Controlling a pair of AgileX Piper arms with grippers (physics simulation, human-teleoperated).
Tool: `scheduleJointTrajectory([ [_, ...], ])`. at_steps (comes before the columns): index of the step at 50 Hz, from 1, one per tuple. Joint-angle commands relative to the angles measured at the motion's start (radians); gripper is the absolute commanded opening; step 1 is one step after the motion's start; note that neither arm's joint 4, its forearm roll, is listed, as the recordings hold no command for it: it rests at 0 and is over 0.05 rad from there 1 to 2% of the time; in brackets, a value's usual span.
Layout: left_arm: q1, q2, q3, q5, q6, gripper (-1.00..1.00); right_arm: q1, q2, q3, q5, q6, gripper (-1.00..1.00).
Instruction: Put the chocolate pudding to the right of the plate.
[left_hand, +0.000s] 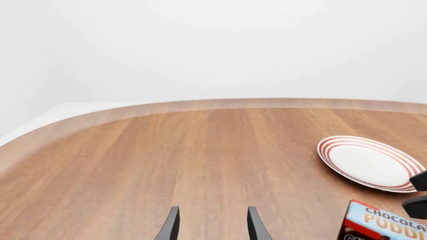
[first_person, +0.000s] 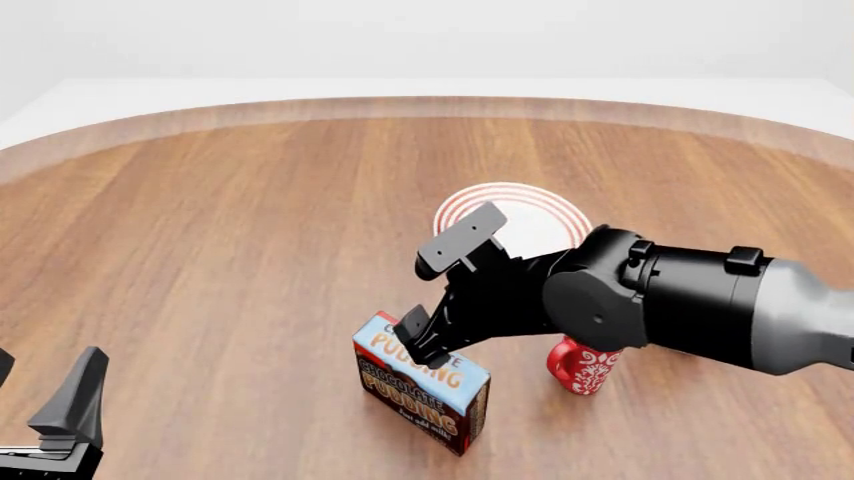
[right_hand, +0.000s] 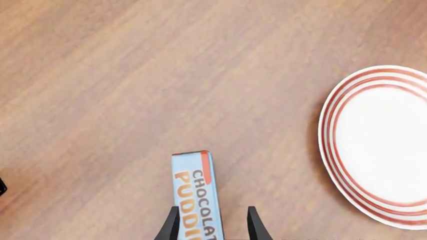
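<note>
Here the right gripper (right_hand: 210, 227), open, hovers above the upright chocolate pudding (right_hand: 197, 200), long axis along its fingers.

Front view looks down the brown wooden table (first_person: 240, 250); both wrist views share the red-ringed white plate (left_hand: 370, 162), perhaps closer.

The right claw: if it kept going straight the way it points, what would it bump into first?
The pudding box. It still sits below the right claw's open fingers, so going on would probably press the claw down around it, then onto the wooden table. How close is hard to judge.
</note>
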Motion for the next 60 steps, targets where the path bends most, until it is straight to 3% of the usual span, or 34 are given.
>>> scheduleJointTrajectory([
  [1, 0.000, 0.000, 0.000, 0.000, 0.000, 1.00, 0.000, 0.031, 0.009, -0.026, 0.006, 1.00],
  [17, 0.000, 0.000, 0.000, 0.000, 0.000, 1.00, 0.032, 0.070, -0.025, -0.022, 0.022, 1.00],
  [21, 0.000, 0.000, 0.000, 0.000, 0.000, 1.00, 0.040, 0.062, -0.004, -0.034, 0.027, 1.00],
  [22, 0.000, 0.000, 0.000, 0.000, 0.000, 1.00, 0.054, 0.137, -0.020, -0.086, 0.049, 1.00],
  [33, 0.000, 0.000, 0.000, 0.000, 0.000, 1.00, 0.072, 0.140, 0.014, -0.115, 0.075, 1.00],
  [60, 0.000, 0.000, 0.000, 0.000, 0.000, 1.00, 0.044, 0.219, 0.049, -0.194, 0.097, 1.00],
])
